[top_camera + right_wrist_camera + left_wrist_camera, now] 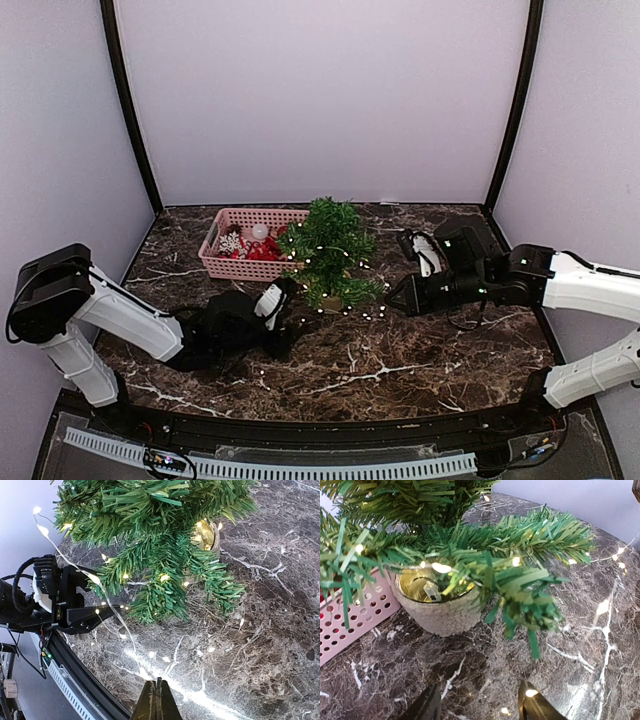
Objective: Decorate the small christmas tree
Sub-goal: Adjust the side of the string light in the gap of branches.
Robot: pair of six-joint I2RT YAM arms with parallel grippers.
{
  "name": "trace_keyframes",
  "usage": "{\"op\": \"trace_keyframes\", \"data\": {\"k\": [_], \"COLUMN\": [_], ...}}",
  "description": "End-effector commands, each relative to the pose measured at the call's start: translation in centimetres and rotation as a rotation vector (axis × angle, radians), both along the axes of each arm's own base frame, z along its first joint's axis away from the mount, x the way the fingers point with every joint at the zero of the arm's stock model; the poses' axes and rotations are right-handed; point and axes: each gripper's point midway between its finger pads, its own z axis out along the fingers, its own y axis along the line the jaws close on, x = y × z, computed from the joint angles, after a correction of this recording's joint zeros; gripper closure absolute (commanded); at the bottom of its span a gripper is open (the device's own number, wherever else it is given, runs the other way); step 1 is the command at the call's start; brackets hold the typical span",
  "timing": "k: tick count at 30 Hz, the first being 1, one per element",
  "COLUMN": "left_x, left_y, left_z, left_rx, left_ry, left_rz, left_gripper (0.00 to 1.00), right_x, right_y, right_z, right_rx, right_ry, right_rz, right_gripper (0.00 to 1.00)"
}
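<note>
Just beyond left pincer, small christmas tree

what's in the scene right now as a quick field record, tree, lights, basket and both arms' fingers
tree: small green artificial christmas tree, upright in a tan round pot
lights: string of warm white fairy lights, lit, draped through the branches, some trailing on the dark marble table
basket: pink perforated plastic basket beside the pot, holding red and white ornaments
left fingers: apart, empty, low in front of the pot
right fingers: shut on the light string's wire, right of the tree
</note>
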Motion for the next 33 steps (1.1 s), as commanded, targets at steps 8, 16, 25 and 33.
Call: {"op": "trace_keyframes", "data": {"k": [8, 16, 25, 33], "left_x": [0.0, -5.0, -11.2, -14.3], "left_y": [-2.5, -4.4, -7.0, -9.4], "left_z": [2.1, 3.3, 6.5, 9.1], "left_rx": [-0.062, -0.052, -0.143, -0.234], "left_ry": [0.000, 0.076, 0.238, 0.327], "left_rz": [-0.073, -0.215, -0.419, -0.568], "left_gripper": [0.88, 1.00, 1.00, 1.00], "right_x": [1.6, 3.8, 6.8, 8.3], "right_y": [0.5, -1.8, -2.5, -0.1], "right_z": [2.3, 3.6, 4.0, 1.5], "right_rx": [0.028, -0.094, -0.266, -0.242], "right_ry": [-0.066, -0.148, -0.205, -0.157], "right_rz": [-0.052, -0.172, -0.257, -0.173], "right_gripper": [1.00, 1.00, 1.00, 1.00]}}
